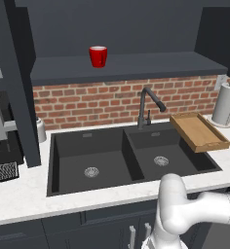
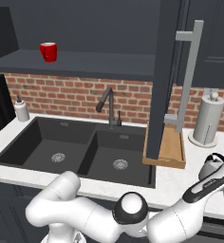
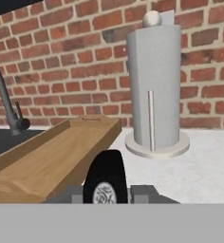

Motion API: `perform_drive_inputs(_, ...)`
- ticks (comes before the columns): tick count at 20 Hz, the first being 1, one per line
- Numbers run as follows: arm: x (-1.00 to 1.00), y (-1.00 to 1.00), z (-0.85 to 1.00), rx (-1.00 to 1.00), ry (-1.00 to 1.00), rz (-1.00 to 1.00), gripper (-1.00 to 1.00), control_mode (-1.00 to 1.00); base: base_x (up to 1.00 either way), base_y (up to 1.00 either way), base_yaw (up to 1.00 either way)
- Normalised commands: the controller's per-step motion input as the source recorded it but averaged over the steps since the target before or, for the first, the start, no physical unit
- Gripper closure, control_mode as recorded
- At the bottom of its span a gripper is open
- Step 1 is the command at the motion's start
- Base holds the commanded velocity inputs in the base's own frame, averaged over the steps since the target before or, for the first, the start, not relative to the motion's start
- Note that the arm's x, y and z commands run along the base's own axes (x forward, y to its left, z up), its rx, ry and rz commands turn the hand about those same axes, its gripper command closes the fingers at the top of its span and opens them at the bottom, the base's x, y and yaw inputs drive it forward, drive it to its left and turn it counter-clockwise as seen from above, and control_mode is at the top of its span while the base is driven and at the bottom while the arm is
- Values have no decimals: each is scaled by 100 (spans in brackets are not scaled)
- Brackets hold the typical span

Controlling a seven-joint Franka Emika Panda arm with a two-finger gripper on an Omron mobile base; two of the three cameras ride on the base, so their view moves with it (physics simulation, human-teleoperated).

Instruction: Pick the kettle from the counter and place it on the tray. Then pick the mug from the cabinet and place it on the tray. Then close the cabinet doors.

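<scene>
The silver-grey kettle point(image 2: 210, 167) stands on the white counter point(image 2: 180, 182) at the front right, in front of the paper-towel roll. In the hand view its dark handle point(image 3: 107, 173) arches between my gripper's point(image 3: 107, 194) fingertips, which are shut on it. The wooden tray point(image 1: 201, 132) point(image 3: 47, 159) lies just left of the kettle, at the right edge of the sink, partly hidden behind an open door in the right base view. The red mug point(image 1: 98, 56) point(image 2: 48, 51) stands on the shelf of the cabinet point(image 1: 136, 65). The cabinet doors point(image 2: 163, 71) stand open.
A tall white paper-towel roll point(image 3: 154, 85) point(image 1: 225, 103) stands behind the kettle against the brick wall. A black double sink point(image 1: 112, 160) with a dark faucet point(image 1: 147, 107) fills the middle of the counter. A soap dispenser point(image 2: 22, 109) sits at the left.
</scene>
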Motion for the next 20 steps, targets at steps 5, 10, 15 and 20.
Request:
perform_drive_inputs(5, -56, 12, 6, 1, -1, -7, 100, -100, 0, 0, 0)
perform_drive_inputs(10, -51, 36, 11, 0, -2, -15, 100, -100, 0, 0, 0)
perform_drive_inputs(15, -53, 57, 2, 0, -6, -20, 100, -100, 0, 0, 0)
perform_drive_inputs(20, -43, 53, 0, 0, -4, -19, 100, -100, 0, 0, 0)
